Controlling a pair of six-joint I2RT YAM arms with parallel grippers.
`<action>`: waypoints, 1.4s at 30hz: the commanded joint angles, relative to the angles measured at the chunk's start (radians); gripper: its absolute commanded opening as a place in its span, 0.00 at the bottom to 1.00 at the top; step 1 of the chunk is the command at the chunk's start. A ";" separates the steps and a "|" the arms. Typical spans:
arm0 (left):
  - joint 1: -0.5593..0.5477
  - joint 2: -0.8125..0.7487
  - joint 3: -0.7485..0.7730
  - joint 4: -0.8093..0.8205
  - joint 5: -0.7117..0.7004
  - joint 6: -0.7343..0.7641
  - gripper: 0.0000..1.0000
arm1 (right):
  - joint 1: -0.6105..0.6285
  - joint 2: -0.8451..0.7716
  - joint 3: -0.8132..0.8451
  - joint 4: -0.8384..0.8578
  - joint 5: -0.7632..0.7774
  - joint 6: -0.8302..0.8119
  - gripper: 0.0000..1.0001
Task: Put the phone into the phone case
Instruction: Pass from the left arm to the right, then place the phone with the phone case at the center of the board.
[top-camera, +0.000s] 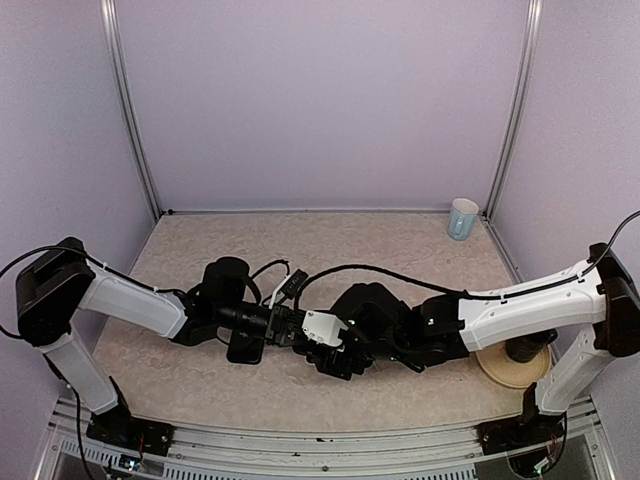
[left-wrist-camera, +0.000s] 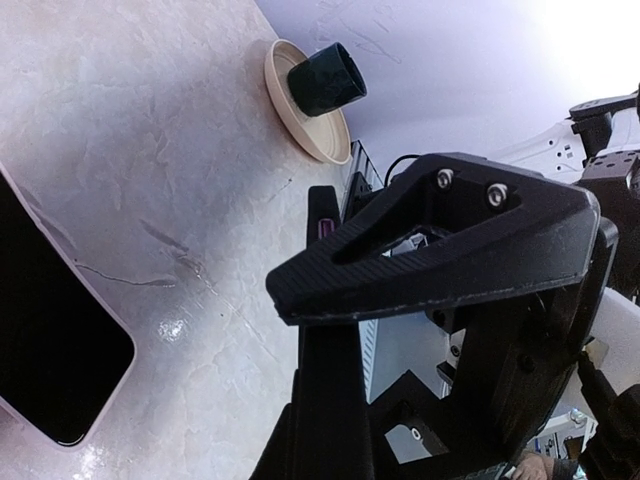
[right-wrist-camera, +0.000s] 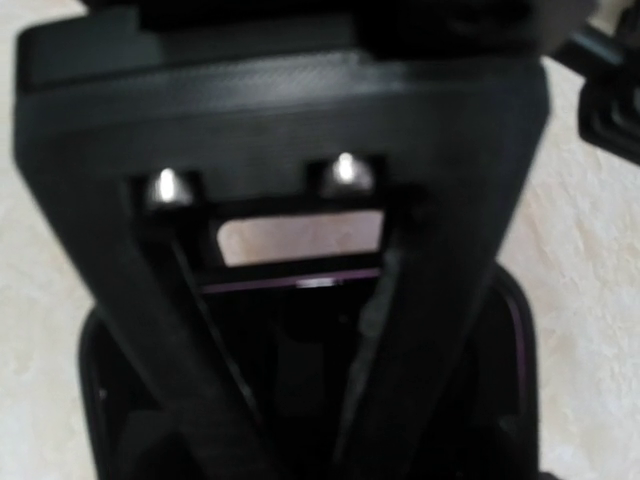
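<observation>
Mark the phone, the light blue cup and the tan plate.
black flat phone (left-wrist-camera: 50, 340), left wrist view, on its dark screen.
light blue paper cup (top-camera: 463, 219), top external view, on its side wall.
round tan plate (top-camera: 500, 374), top external view, on its bare rim.

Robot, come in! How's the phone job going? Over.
Left gripper shut, right gripper open over the case. Phone flat on the table, not in the case yet. Plate and cup well aside.

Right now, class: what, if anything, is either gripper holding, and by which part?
The left gripper seems to pinch one edge of the phone case; the right gripper, open, holds nothing.
</observation>
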 joint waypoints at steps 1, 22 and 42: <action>0.000 -0.010 0.001 0.083 0.025 0.003 0.00 | 0.007 0.003 0.021 0.026 0.015 0.001 0.77; 0.043 -0.066 -0.058 0.069 -0.001 0.006 0.57 | -0.021 -0.066 -0.013 0.014 0.011 0.084 0.58; 0.115 -0.281 -0.165 -0.085 -0.196 0.071 0.99 | -0.143 -0.075 0.028 -0.140 0.198 0.566 0.58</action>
